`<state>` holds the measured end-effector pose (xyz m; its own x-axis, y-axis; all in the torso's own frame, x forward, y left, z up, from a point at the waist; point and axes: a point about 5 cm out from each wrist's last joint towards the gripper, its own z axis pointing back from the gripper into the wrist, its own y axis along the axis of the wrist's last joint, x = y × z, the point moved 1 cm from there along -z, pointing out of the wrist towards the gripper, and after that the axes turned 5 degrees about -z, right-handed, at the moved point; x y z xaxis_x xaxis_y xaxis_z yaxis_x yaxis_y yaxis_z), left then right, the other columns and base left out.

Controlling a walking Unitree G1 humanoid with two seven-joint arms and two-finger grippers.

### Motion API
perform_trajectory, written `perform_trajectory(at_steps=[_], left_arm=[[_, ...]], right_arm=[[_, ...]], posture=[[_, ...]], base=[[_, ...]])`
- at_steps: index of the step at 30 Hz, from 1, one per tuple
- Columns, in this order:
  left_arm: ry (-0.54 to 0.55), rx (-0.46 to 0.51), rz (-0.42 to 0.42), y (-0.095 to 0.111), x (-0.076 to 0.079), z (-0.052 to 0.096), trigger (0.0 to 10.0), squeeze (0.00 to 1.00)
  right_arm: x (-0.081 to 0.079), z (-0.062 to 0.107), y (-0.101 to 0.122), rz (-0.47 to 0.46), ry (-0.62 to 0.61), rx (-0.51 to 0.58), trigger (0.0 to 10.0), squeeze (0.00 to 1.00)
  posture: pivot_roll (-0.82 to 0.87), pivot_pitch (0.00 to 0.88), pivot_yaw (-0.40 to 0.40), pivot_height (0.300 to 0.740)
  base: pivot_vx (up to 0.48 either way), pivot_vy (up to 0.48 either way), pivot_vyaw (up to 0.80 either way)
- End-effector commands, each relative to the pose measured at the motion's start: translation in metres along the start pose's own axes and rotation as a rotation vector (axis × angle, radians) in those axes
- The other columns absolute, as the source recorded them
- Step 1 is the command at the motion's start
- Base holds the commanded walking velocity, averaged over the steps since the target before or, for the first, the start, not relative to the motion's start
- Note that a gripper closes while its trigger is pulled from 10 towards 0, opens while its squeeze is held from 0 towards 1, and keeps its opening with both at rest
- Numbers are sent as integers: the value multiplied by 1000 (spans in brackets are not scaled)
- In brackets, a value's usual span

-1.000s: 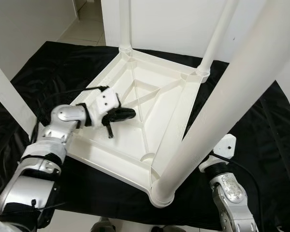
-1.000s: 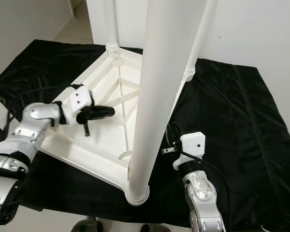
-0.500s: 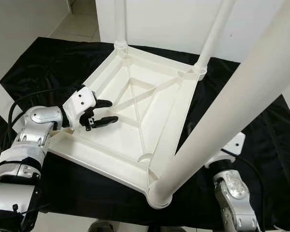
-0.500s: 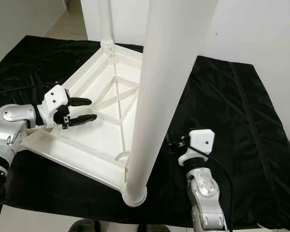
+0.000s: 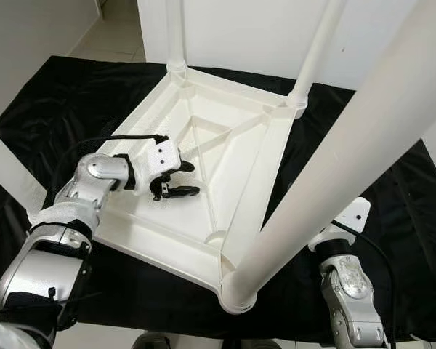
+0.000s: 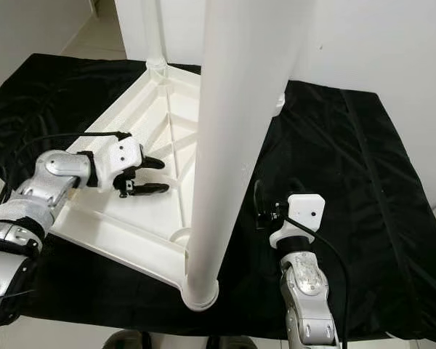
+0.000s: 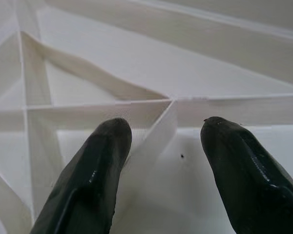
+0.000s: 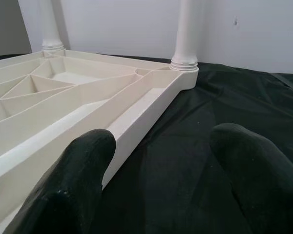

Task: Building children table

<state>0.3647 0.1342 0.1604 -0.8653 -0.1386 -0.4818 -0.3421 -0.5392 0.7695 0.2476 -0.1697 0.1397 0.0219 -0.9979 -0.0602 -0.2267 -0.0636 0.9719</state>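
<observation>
White tabletop [image 5: 232,153] underside, L end effector [image 5: 176,179] inside rim.

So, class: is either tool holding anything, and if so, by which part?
Nothing is held. The left tool hangs open over the upturned table; the right tool is open over the black cloth.
</observation>
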Motion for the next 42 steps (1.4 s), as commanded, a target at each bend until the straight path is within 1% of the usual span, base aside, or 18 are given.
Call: perform_trajectory(at_steps=[1,7,11,12,15,16,19,23,25,27,32,36,37,38,39,40,41,42], left_arm=[[301,-61,10,-4,-19,-3,10000,0],[292,-128,29,-10,-17,-9,10000,0],[335,-199,68,-15,-22,-12,10000,0],[335,-199,68,-15,-22,-12,10000,0],[360,-269,52,-17,-25,-15,10000,0],[360,-269,52,-17,-25,-15,10000,0],[382,-324,24,-15,-30,-18,10000,0],[387,-337,18,-14,-31,-18,10000,0],[415,-358,-17,-9,-37,-18,10000,0],[413,-366,-27,-7,-39,-19,10000,0],[401,-371,-35,-6,-39,-21,10000,0],[397,-365,-14,-6,-38,-22,10000,0],[381,-359,-22,-6,-38,-22,8196,0],[381,-359,-22,-6,-38,-22,8196,0],[364,-348,-15,-5,-37,-23,9569,0],[332,-328,-30,-3,-35,-24,9569,0],[313,-310,-35,-1,-34,-26,10000,0],[313,-310,-35,-1,-34,-26,10000,0]], right_arm=[[1,2,0,1,-13,-5,10000,0],[1,1,2,9,-7,0,10000,0],[2,0,2,14,-9,1,10000,0],[2,0,2,14,-9,1,10000,0],[1,0,2,16,-10,1,10000,0],[1,0,2,16,-10,1,10000,0],[-1,0,1,16,-7,1,10000,0],[-1,0,1,16,-8,1,10000,0],[-1,-1,2,19,-11,3,10000,0],[-1,0,2,20,-14,3,10000,0],[-2,2,1,23,-16,-1,10000,0],[-1,3,1,24,-20,-4,10000,0],[0,4,1,26,-23,-5,10000,0],[0,4,1,26,-23,-5,10000,0],[0,5,2,28,-25,-6,10000,0],[1,5,1,33,-27,-8,10000,0],[2,5,1,40,-28,-10,10000,0],[2,5,1,40,-28,-10,10000,0]], posture=[[37,79,-22,740],[31,74,-18,740],[30,69,-17,740],[30,69,-17,740],[26,65,-14,740],[26,65,-14,740],[21,61,-7,740],[21,58,-6,740],[14,59,0,740],[9,61,0,740],[1,64,2,740],[-4,65,2,740],[-4,65,2,740],[-4,65,2,740],[-9,65,2,740],[-12,65,3,740],[-12,65,3,740],[-12,65,3,740]], base=[[0,0,0],[0,0,0],[0,0,0],[0,0,0],[0,0,0],[0,0,0],[0,0,0],[0,0,0],[0,0,0],[0,0,0],[0,0,0],[0,0,0],[0,0,0],[0,0,0],[0,0,0],[0,0,0],[0,0,0],[0,0,0]])
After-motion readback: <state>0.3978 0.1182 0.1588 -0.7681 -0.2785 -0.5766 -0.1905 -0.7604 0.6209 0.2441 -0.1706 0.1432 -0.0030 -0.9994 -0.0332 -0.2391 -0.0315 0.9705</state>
